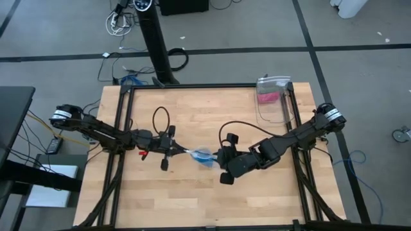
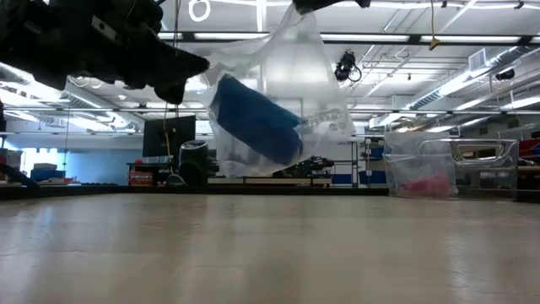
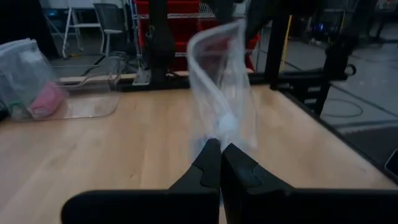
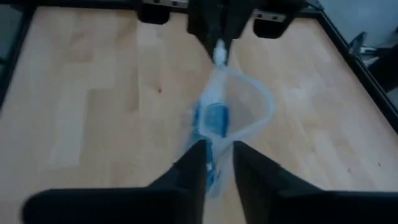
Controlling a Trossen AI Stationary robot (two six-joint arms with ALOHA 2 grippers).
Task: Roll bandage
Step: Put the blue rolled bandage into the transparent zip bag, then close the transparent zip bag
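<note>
A clear plastic bag [image 1: 202, 156] with a blue bandage roll [image 2: 253, 118] inside hangs in the air between my two grippers, over the middle of the table. My left gripper [image 1: 182, 149] is shut on the bag's end toward the table's left. My right gripper [image 1: 217, 158] is opening on its end toward the table's right. The roll also shows through the bag in the right wrist view [image 4: 214, 118], and the bag's open mouth [image 4: 252, 93] gapes there. In the low view the bag [image 2: 325, 93] is clear of the table top. My left gripper pinches a bunched edge of the bag [image 3: 225, 127] between its two fingertips, coming level from the table's left. The bag stands up beyond the fingers, clear of the table. My right gripper has the bag's other end [image 4: 214, 152] between its two fingers, coming from the table's right. The fingers hide the exact place of contact. The bag stretches away from it toward my left gripper [image 4: 219, 46], lifted clear.
A clear plastic container [image 1: 273, 96] with something pink inside stands at the table's far right corner; it also shows in the low view [image 2: 439, 169] and the left wrist view [image 3: 37, 87]. Black frame rails [image 1: 122, 128] run along the table's edges.
</note>
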